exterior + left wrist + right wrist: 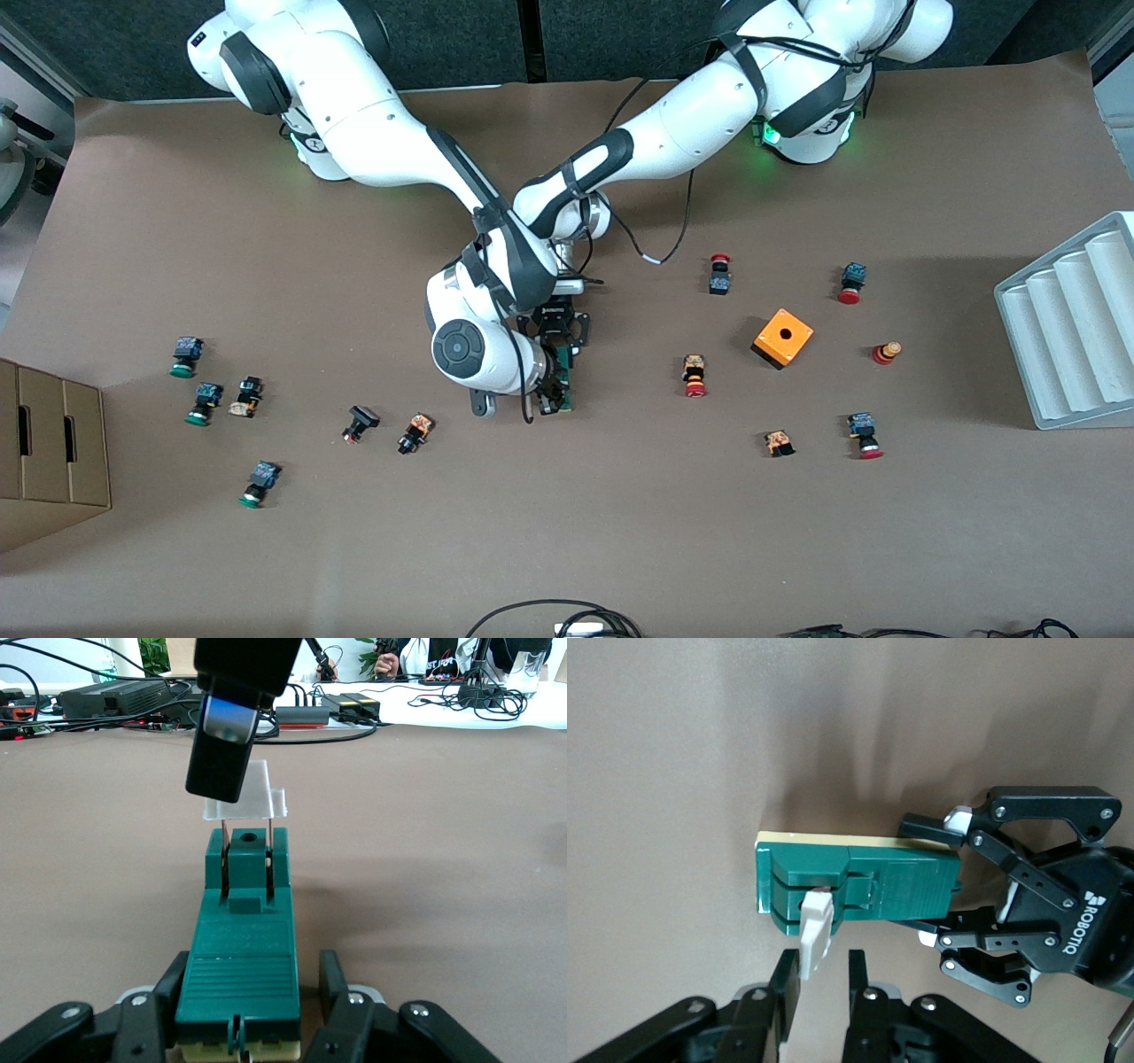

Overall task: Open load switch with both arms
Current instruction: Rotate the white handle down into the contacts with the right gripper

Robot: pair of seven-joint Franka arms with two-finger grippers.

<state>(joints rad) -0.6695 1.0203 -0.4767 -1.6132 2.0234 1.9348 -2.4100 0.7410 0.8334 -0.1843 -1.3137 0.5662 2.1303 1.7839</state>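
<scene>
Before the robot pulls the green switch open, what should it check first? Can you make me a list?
1. Left gripper holds the load switch by its body: ok.
2. Right gripper pinches the white tab: not yet.
3. Switch is held up off the table: ok.
4. Tab already lifted away from the green block: ok, it stands up.
5. Nearby push-button is apart from the switch: ok.
6. Grip strong enough not to slip: cannot tell.

I see the brown table carrying scattered push-buttons toward both ends from the grippers, an orange box, a cardboard box and a grey tray.
</scene>
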